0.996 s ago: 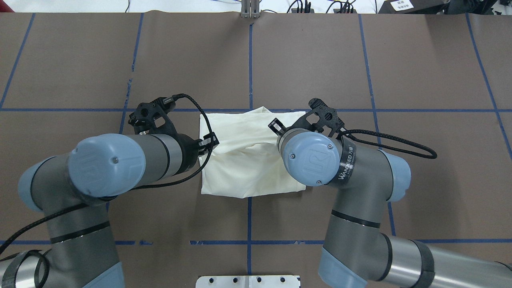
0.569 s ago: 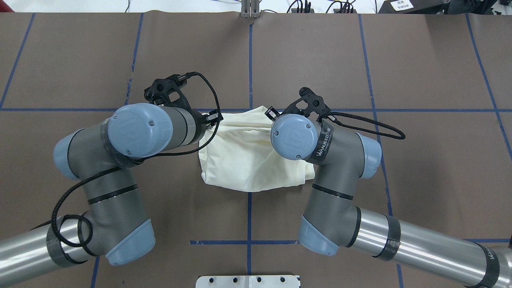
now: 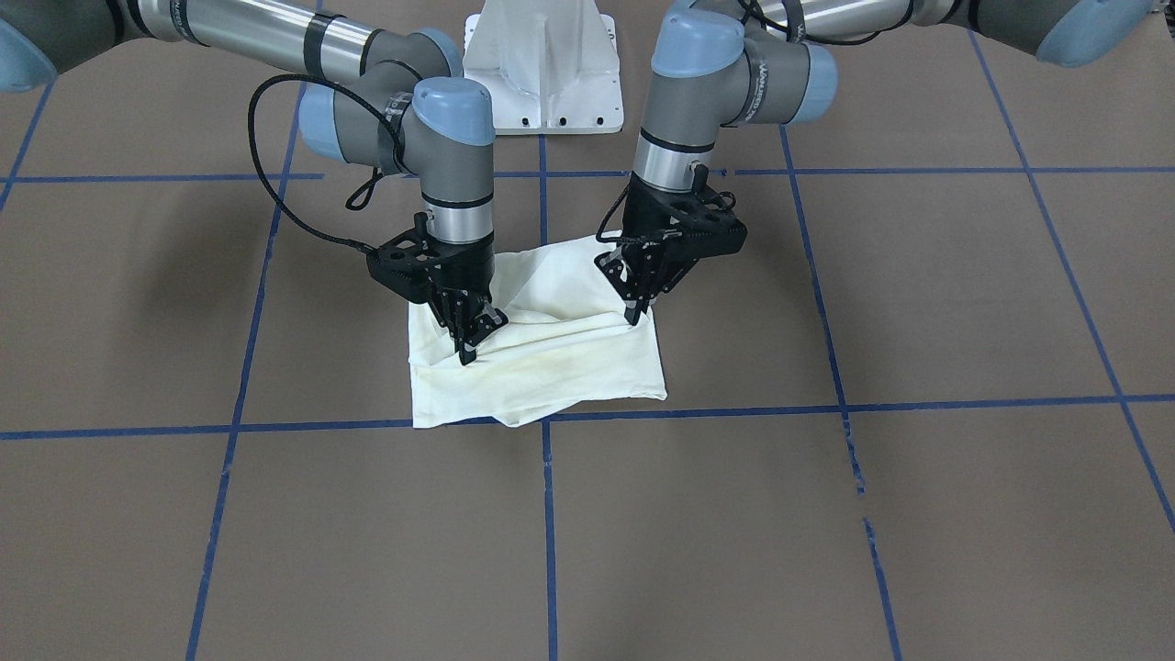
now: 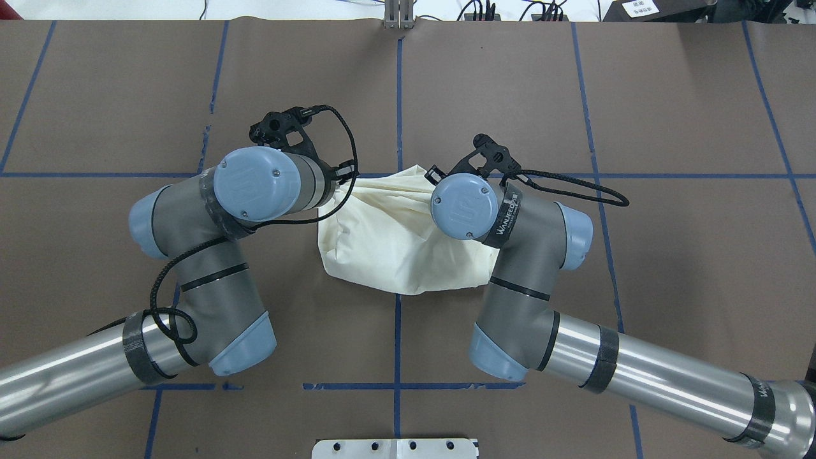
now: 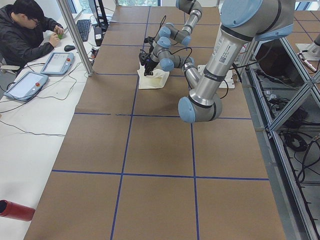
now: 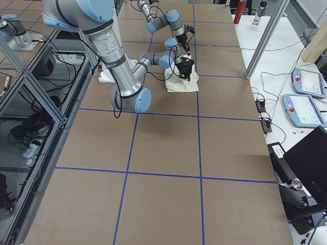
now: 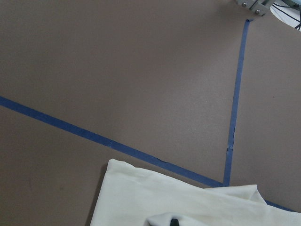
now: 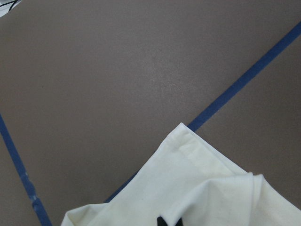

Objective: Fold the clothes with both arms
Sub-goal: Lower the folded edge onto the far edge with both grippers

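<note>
The cream shirt point(image 3: 551, 372) lies folded and plain side up at the table's middle; its print is hidden. It also shows in the overhead view point(image 4: 395, 255). My left gripper point(image 3: 633, 319) points down and is shut on a raised fold at the shirt's edge. My right gripper point(image 3: 468, 347) is shut on the same fold at the other side. From overhead the left gripper point(image 4: 344, 171) and right gripper point(image 4: 435, 172) sit at the shirt's far edge, mostly under the wrists. Each wrist view shows the shirt point(image 7: 188, 207) point(image 8: 202, 188) at its bottom edge.
Blue tape lines point(image 3: 734, 404) grid the brown table cover. The white base mount point(image 3: 542, 73) stands behind the shirt, on the robot's side. A metal post point(image 4: 398, 16) stands at the far edge. An operator point(image 5: 25, 35) sits at a side desk with tablets.
Both grippers have moved away from the robot's base toward the shirt's far edge, drawing the pinched fold with them. The shirt's near hem has pulled in and bunched.
</note>
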### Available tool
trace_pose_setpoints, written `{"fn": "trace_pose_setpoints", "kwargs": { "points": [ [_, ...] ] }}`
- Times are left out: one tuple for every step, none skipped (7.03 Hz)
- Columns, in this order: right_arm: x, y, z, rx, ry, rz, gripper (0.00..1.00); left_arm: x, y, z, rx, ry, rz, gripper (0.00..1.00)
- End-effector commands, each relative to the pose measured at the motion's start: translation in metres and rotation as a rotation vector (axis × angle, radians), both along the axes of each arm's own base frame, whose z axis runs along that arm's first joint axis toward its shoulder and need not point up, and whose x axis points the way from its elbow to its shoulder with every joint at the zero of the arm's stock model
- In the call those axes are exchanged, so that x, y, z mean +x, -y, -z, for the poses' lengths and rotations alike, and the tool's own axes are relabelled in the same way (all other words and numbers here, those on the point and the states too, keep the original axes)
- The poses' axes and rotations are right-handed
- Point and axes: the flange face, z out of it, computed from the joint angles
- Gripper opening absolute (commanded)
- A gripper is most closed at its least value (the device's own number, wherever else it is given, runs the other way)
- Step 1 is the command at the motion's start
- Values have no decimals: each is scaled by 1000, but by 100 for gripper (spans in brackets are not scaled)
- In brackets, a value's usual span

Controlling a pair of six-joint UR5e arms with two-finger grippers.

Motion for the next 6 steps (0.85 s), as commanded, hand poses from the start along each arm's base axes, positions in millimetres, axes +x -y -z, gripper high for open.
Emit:
{"fn": "trace_pose_setpoints", "kwargs": {
  "points": [
    [-5, 3, -11, 26, -54, 50, 54, 14, 8, 0, -7, 16, -3, 8],
    [-7, 6, -13, 84, -111, 120, 100, 13, 8, -1, 46, 49, -44, 99],
    [3, 14, -4, 114, -118, 141, 100, 8, 7, 0, 107, 46, -76, 100],
    [13, 5, 23, 163, -83, 220, 100, 1, 1, 5, 143, 40, -149, 100],
    [27, -10, 43, 196, -35, 314, 100, -30, 2, 2, 170, 29, -201, 100],
    [24, -23, 44, 228, -46, 358, 100, -56, 0, -3, 213, 36, -235, 100]
  ]
}}
